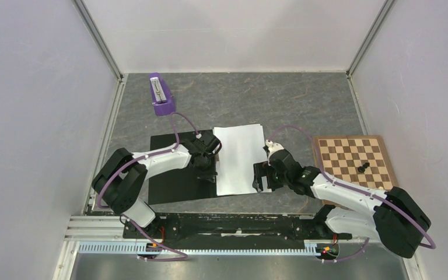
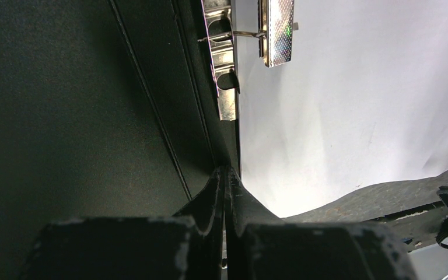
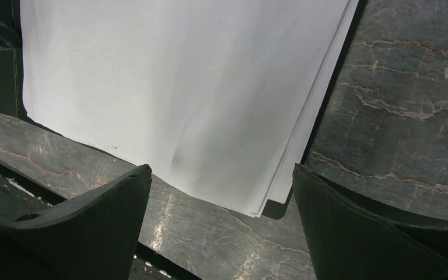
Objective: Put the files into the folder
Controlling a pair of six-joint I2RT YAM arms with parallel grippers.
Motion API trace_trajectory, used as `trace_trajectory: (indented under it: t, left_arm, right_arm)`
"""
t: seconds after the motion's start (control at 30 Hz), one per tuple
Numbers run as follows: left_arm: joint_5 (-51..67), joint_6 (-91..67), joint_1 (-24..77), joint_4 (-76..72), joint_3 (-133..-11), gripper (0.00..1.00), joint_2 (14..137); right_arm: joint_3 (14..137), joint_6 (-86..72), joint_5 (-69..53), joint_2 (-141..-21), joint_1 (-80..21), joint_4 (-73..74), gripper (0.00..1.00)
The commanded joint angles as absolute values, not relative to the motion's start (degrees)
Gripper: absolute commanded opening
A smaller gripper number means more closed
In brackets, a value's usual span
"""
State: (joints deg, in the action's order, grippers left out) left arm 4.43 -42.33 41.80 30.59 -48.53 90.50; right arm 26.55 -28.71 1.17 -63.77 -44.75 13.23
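The folder lies open and flat, black inside up. The white files lie stacked on its right half, a little fanned at the right edge. My left gripper is shut, its tips at the spine where the files' left edge meets the black folder, just below the metal spine clip. My right gripper is open and empty, low over the files' near right corner, where a black folder corner peeks out.
A purple tool stands at the back left of the grey stone-look table. A chessboard with a dark piece lies at the right. A metal rail runs along the near edge.
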Motion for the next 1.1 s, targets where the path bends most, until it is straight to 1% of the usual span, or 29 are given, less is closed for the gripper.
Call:
trace_trajectory:
  t: [0.0, 1.07]
  left_arm:
    - [2.99, -40.57, 41.84, 28.72, -48.87, 0.02, 92.64]
    - [2.64, -40.36, 41.84, 29.09, -49.22, 0.02, 92.72]
  right_arm:
    - [25.75, -29.13, 0.42, -64.33, -44.56, 10.48, 0.94]
    - [24.00, -28.43, 1.63, -64.62, -44.56, 11.19, 0.94]
